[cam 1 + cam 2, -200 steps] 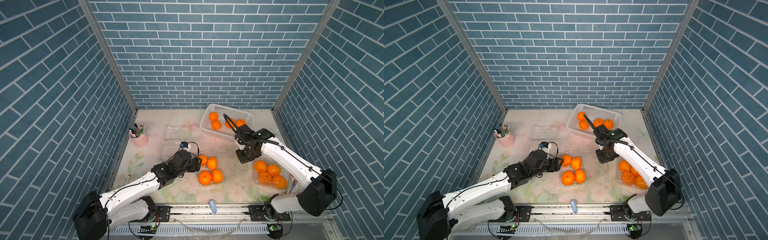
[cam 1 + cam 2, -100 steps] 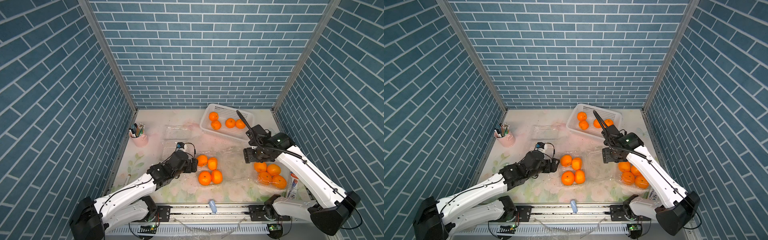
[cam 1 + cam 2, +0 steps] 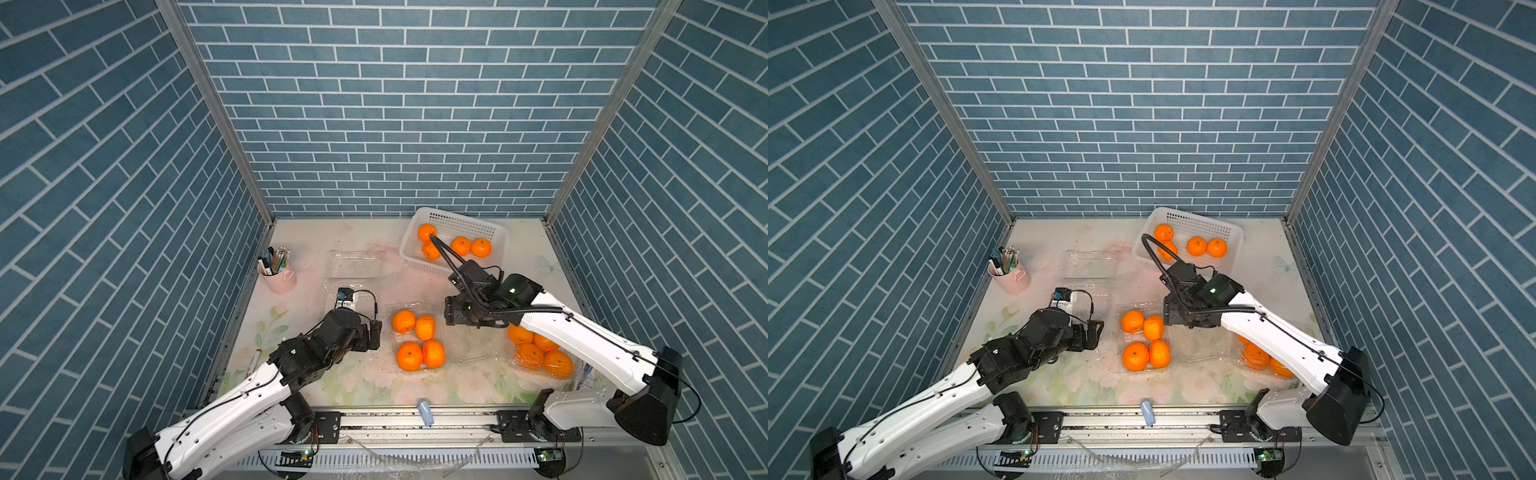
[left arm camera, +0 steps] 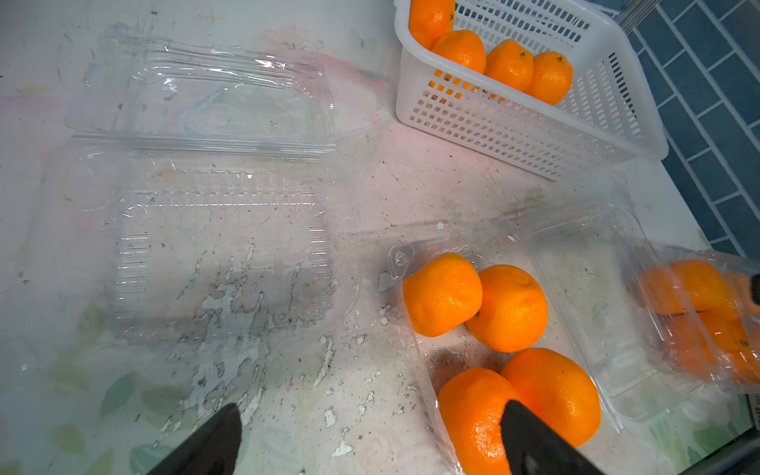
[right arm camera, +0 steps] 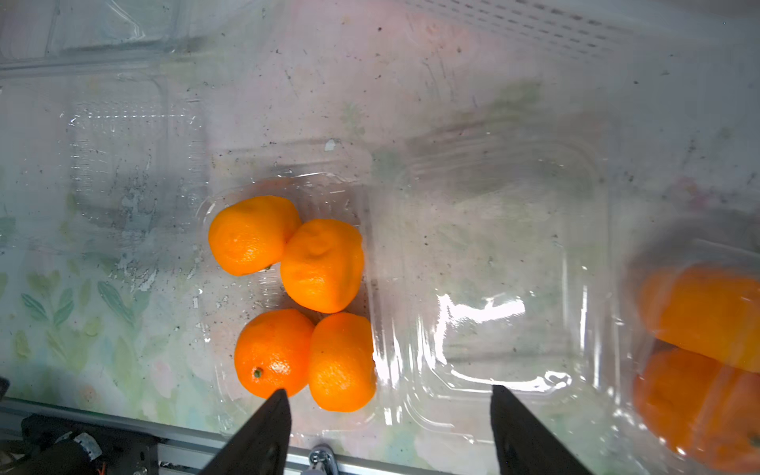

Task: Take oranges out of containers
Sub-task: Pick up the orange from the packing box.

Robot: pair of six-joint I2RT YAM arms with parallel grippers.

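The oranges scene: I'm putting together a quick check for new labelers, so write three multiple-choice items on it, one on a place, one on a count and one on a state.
1. Where on the table is the white basket?
A. far right corner
B. near left corner
C. centre front

2. How many oranges lie in that basket?
A. two
B. four
C. six

3. The middle clear container is:
A. lid shut
B. lid open, four oranges inside
C. open and empty

Answers:
1 A: in both top views the basket sits at the back on the right.
2 B: four oranges show in it in both top views and in the left wrist view.
3 B: the container's lid lies flat beside its base, and the base holds four oranges.
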